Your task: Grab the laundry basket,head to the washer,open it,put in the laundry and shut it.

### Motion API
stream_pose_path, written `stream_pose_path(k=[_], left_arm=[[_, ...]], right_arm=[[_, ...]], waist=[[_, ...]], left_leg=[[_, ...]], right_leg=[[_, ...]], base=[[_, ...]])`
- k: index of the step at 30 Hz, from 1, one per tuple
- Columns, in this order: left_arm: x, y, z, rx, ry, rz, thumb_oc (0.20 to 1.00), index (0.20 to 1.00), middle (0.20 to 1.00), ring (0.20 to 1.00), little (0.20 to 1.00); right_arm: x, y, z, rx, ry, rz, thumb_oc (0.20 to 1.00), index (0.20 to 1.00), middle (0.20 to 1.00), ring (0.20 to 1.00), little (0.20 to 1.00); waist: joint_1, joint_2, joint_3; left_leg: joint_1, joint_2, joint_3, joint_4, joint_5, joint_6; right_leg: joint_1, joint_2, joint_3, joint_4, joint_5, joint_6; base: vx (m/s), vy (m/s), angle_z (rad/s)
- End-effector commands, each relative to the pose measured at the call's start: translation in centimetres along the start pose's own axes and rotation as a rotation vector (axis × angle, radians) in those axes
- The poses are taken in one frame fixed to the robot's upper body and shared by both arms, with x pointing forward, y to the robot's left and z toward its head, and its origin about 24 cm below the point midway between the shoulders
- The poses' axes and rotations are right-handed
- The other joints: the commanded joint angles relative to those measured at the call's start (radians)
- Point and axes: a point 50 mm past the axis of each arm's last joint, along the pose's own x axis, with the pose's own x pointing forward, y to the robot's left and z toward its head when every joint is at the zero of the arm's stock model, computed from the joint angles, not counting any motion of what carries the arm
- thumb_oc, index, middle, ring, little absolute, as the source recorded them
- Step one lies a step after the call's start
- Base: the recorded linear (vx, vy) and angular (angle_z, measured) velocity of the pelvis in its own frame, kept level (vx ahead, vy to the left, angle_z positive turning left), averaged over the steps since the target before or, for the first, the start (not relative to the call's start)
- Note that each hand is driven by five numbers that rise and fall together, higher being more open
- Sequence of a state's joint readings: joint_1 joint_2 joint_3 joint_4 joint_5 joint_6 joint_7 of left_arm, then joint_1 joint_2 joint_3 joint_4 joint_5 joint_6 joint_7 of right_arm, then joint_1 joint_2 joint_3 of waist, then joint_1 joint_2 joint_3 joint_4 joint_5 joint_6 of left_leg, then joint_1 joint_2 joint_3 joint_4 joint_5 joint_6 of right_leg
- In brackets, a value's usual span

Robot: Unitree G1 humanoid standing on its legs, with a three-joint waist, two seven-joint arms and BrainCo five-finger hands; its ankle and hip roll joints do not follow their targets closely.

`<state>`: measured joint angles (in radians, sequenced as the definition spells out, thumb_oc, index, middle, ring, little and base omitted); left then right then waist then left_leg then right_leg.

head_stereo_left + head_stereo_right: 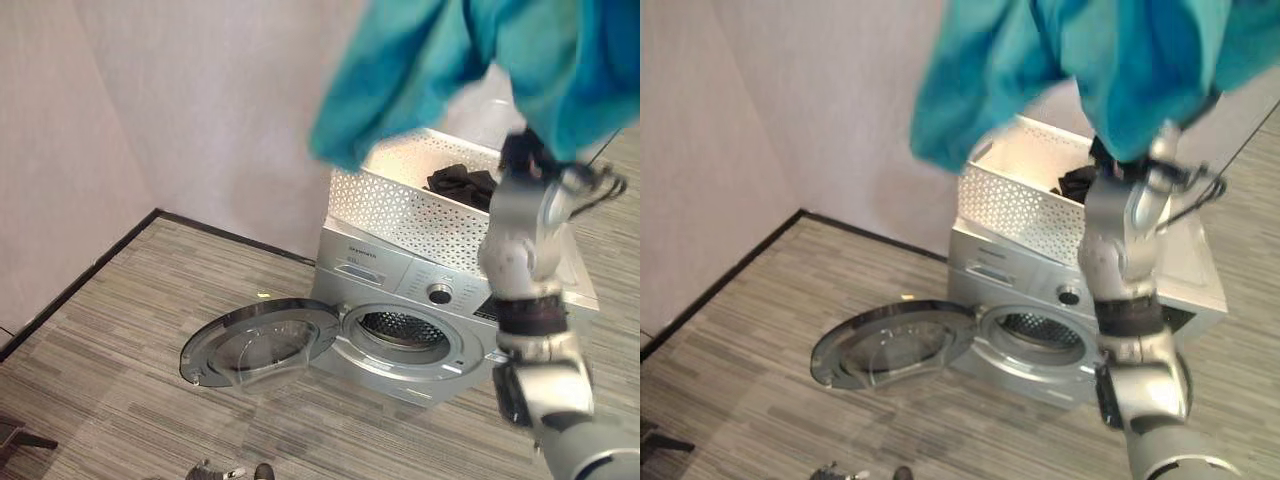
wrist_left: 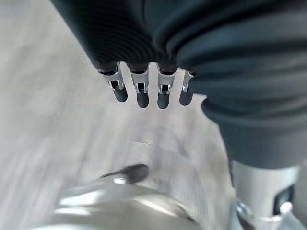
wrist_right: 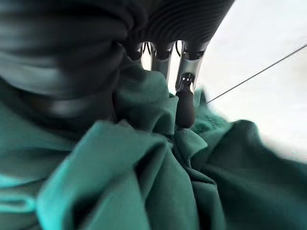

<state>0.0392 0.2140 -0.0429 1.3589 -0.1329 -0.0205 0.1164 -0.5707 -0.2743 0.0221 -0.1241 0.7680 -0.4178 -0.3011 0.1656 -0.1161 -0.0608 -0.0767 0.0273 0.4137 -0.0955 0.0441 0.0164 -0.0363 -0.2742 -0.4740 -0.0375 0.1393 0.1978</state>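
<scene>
Lower left-centre, the door [image 1: 258,345] lies swung open, the drum [image 1: 402,330] just right of it in the washer [image 1: 400,290]. Above sits the basket [image 1: 410,205], dark laundry [image 1: 462,183] inside. Upper right, the right hand [image 3: 184,103] pinches a teal cloth [image 1: 450,65] by a bunched fold. It looks soft, light and floppy; a gathered middle grip suits best. The left hand [image 2: 144,91] hangs with fingers straight, holding nothing.

The room is bright with soft, even light. The teal cloth [image 1: 470,60] up close looks fuzzy. The open washer door [image 1: 258,343] shines. The floor [image 2: 57,134] in the left wrist view is smeared and blurry
</scene>
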Motion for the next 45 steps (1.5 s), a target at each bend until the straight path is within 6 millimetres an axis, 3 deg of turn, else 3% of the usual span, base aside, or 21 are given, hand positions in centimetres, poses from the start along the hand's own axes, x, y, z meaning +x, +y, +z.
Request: stream_pose_path(k=[1, 2, 3, 7, 13, 15, 16, 17, 19, 21, 24, 25, 26, 27, 28, 29, 30, 31, 32, 37, 45], left_arm=[[0.0, -0.2, 0.0, 0.040, 0.028, -0.019, 1.000, 1.000, 1.000, 1.000, 1.000], [0.0, 0.4, -0.5, 0.046, 0.042, -0.007, 1.000, 1.000, 1.000, 1.000, 1.000], [0.0, 0.4, -0.6, 0.047, 0.044, -0.006, 1.000, 1.000, 1.000, 1.000, 1.000], [0.0, 0.6, -0.4, 0.136, 0.010, -0.009, 1.000, 1.000, 1.000, 1.000, 1.000], [0.0, 0.3, 0.3, 0.158, -0.032, -0.022, 1.000, 1.000, 1.000, 1.000, 1.000], [0.1, -0.1, 1.1, 0.147, -0.064, -0.028, 1.000, 1.000, 1.000, 1.000, 1.000], [0.1, 0.0, 1.4, 0.124, -0.076, -0.023, 1.000, 1.000, 1.000, 1.000, 1.000], [0.1, 0.0, 1.4, 0.124, -0.076, -0.023, 1.000, 1.000, 1.000, 1.000, 1.000], [0.0, -0.2, 0.8, 0.099, -0.061, -0.026, 1.000, 1.000, 1.000, 1.000, 1.000], [0.0, -0.2, 0.6, 0.095, -0.055, -0.026, 1.000, 1.000, 1.000, 1.000, 1.000], [0.0, -0.4, 0.3, 0.094, -0.046, -0.030, 1.000, 1.000, 1.000, 1.000, 1.000], [0.0, -0.4, 0.4, 0.090, -0.049, -0.028, 1.000, 1.000, 1.000, 1.000, 1.000], [0.0, -0.4, 1.7, 0.085, -0.092, -0.017, 1.000, 1.000, 1.000, 1.000, 1.000], [0.0, -0.4, 1.7, 0.085, -0.093, -0.017, 1.000, 1.000, 1.000, 1.000, 1.000], [0.1, -0.3, 3.2, 0.087, -0.135, -0.011, 1.000, 1.000, 1.000, 1.000, 1.000], [0.1, -0.3, 3.2, 0.087, -0.135, -0.011, 1.000, 1.000, 1.000, 1.000, 1.000], [0.1, -0.3, 4.2, 0.066, -0.164, -0.001, 1.000, 1.000, 1.000, 1.000, 1.000], [0.1, -0.3, 4.3, 0.066, -0.166, 0.000, 1.000, 1.000, 1.000, 1.000, 1.000], [0.0, -0.8, 4.6, 0.062, -0.166, -0.021, 1.000, 1.000, 1.000, 1.000, 1.000], [-0.3, -1.7, 6.5, 0.034, -0.248, -0.033, 1.000, 1.000, 1.000, 1.000, 1.000], [-0.7, -3.4, 7.0, 0.050, -0.301, -0.080, 1.000, 1.000, 1.000, 1.000, 1.000]], right_arm=[[1.2, 2.1, 2.0, 0.092, -0.097, 0.125, 0.200, 0.200, 0.200, 0.200, 0.200], [-2.6, 0.6, 0.6, 0.143, 0.040, 0.122, 0.200, 0.200, 0.200, 0.200, 0.200], [-2.7, 0.5, 0.6, 0.144, 0.042, 0.121, 0.200, 0.200, 0.200, 0.200, 0.200], [-7.1, -1.1, -1.0, 0.240, 0.218, 0.085, 0.200, 0.200, 0.200, 0.200, 0.200], [-11.2, -2.1, -2.7, 0.342, 0.385, 0.027, 0.200, 0.200, 0.200, 0.200, 0.200], [-12.8, -2.6, -3.4, 0.389, 0.446, -0.009, 0.200, 0.200, 0.200, 0.200, 0.200], [-14.1, -3.2, -3.6, 0.411, 0.482, -0.051, 0.200, 0.200, 0.200, 0.200, 0.200], [-14.1, -3.2, -3.6, 0.411, 0.482, -0.051, 0.200, 0.200, 0.200, 0.200, 0.200], [-16.5, -4.4, -4.6, 0.444, 0.579, -0.133, 0.200, 0.200, 0.200, 0.200, 0.200], [-17.4, -4.9, -4.9, 0.448, 0.607, -0.164, 0.200, 0.200, 0.200, 0.200, 0.200], [-19.1, -5.2, -5.4, 0.452, 0.673, -0.207, 0.200, 0.200, 0.200, 0.200, 0.200], [-19.5, -5.5, -5.3, 0.435, 0.689, -0.222, 0.200, 0.200, 0.200, 0.200, 0.200], [-19.5, -5.7, -5.0, 0.428, 0.692, -0.227, 0.200, 0.200, 0.200, 0.200, 0.200], [-19.5, -5.7, -5.0, 0.428, 0.692, -0.227, 0.200, 0.200, 0.200, 0.200, 0.200], [-20.5, -6.3, -5.2, 0.408, 0.748, -0.250, 0.200, 0.200, 0.200, 0.200, 0.200], [-20.5, -6.3, -5.2, 0.408, 0.748, -0.250, 0.200, 0.200, 0.200, 0.200, 0.200], [-20.6, -6.5, -5.3, 0.403, 0.769, -0.260, 0.200, 0.200, 0.200, 0.200, 0.200], [-20.5, -6.5, -5.3, 0.404, 0.768, -0.259, 0.200, 0.200, 0.200, 0.200, 0.200], [-20.7, -6.8, -5.2, 0.411, 0.771, -0.271, 0.200, 0.200, 0.200, 0.200, 0.200], [-20.0, -7.2, -6.2, 0.412, 0.740, -0.312, 0.200, 0.200, 0.200, 0.200, 0.200], [-19.6, -7.2, -7.4, 0.426, 0.725, -0.357, 0.200, 0.200, 0.200, 0.200, 0.200]], waist=[[0.022, -0.009, 0.025], [0.011, -0.001, 0.045], [0.011, -0.001, 0.044], [0.005, 0.012, 0.071], [-0.029, 0.048, 0.090], [-0.050, 0.074, 0.104], [-0.074, 0.099, 0.126], [-0.074, 0.099, 0.126], [-0.076, 0.113, 0.146], [-0.086, 0.116, 0.156], [-0.111, 0.115, 0.195], [-0.121, 0.114, 0.214], [-0.141, 0.087, 0.283], [-0.141, 0.088, 0.283], [-0.149, 0.076, 0.341], [-0.149, 0.076, 0.340], [-0.154, 0.095, 0.400], [-0.158, 0.087, 0.397], [-0.160, 0.101, 0.420], [-0.143, 0.140, 0.470], [-0.142, 0.178, 0.508]], left_leg=[[0.036, -0.027, -0.002, 0.009, 0.011, -0.042], [0.044, -0.044, 0.002, 0.049, -0.010, -0.031], [0.043, -0.044, 0.002, 0.053, -0.012, -0.031], [0.007, -0.058, -0.009, 0.131, -0.062, -0.010], [0.033, -0.067, -0.006, 0.103, -0.066, 0.011], [0.041, -0.055, -0.013, 0.104, -0.064, 0.011], [0.056, -0.036, -0.026, 0.096, -0.047, -0.001], [0.056, -0.036, -0.026, 0.096, -0.047, -0.001], [0.109, -0.031, -0.011, 0.081, -0.085, -0.021], [0.113, -0.023, -0.008, 0.086, -0.077, -0.025], [0.125, -0.014, -0.033, 0.135, -0.106, -0.043], [0.119, -0.007, -0.039, 0.169, -0.123, -0.050], [0.037, 0.014, -0.063, 0.353, -0.188, -0.055], [0.033, 0.016, -0.065, 0.359, -0.191, -0.055], [-0.037, 0.059, -0.071, 0.476, -0.236, -0.062], [-0.040, 0.060, -0.071, 0.479, -0.238, -0.062], [-0.120, 0.112, -0.103, 0.590, -0.288, -0.073], [-0.133, 0.105, -0.098, 0.584, -0.265, -0.064], [-0.175, 0.136, -0.114, 0.635, -0.296, -0.079], [-0.365, 0.170, -0.146, 0.725, -0.279, -0.088], [-0.587, 0.196, -0.178, 0.884, -0.312, -0.081]], right_leg=[[0.154, -0.048, -0.017, 0.078, 0.243, 0.064], [0.156, -0.062, 0.005, 0.096, 0.240, 0.063], [0.156, -0.063, 0.005, 0.097, 0.239, 0.064], [0.151, -0.085, 0.025, 0.144, 0.240, 0.062], [0.097, -0.090, 0.057, 0.253, 0.234, 0.057], [0.049, -0.037, 0.097, 0.298, 0.137, 0.028], [-0.030, 0.039, 0.139, 0.300, 0.001, -0.019], [-0.030, 0.039, 0.139, 0.300, 0.001, -0.019], [-0.042, -0.004, 0.071, 0.247, -0.012, 0.001], [-0.065, -0.006, 0.071, 0.217, 0.004, -0.009], [-0.131, -0.048, 0.123, 0.175, 0.058, 0.010], [-0.154, -0.079, 0.129, 0.175, 0.080, 0.019], [-0.186, -0.122, 0.156, 0.185, 0.103, 0.022], [-0.186, -0.121, 0.155, 0.186, 0.102, 0.022], [-0.220, -0.112, 0.167, 0.259, 0.036, -0.002], [-0.222, -0.112, 0.168, 0.261, 0.035, -0.002], [-0.276, -0.087, 0.168, 0.414, -0.072, -0.014], [-0.283, -0.094, 0.159, 0.400, -0.054, -0.027], [-0.306, -0.083, 0.149, 0.462, -0.103, -0.024], [-0.462, -0.095, 0.128, 0.590, -0.163, -0.039], [-0.667, -0.123, 0.150, 0.766, -0.243, -0.067]], base=[[0.06, 0.079, -0.10], [0.04, 0.053, -0.01], [0.04, 0.070, 0.08], [0.01, 0.074, -0.07], [0.03, 0.120, 0.01], [0.05, 0.106, -0.03], [0.06, 0.099, -0.07], [0.15, 0.078, -0.10], [0.17, 0.007, 0.14], [0.05, -0.070, 0.11], [0.08, -0.116, 0.21], [-0.06, -0.253, 0.35], [-0.09, -0.210, 0.35], [-0.22, -0.293, 0.62], [-0.12, -0.130, 0.57], [-0.25, -0.232, 0.61], [-0.19, -0.110, 0.30], [-0.20, -0.175, 0.38], [-0.12, -0.094, 0.35], [-0.15, -0.071, 0.31], [-0.07, -0.038, 0.13]])
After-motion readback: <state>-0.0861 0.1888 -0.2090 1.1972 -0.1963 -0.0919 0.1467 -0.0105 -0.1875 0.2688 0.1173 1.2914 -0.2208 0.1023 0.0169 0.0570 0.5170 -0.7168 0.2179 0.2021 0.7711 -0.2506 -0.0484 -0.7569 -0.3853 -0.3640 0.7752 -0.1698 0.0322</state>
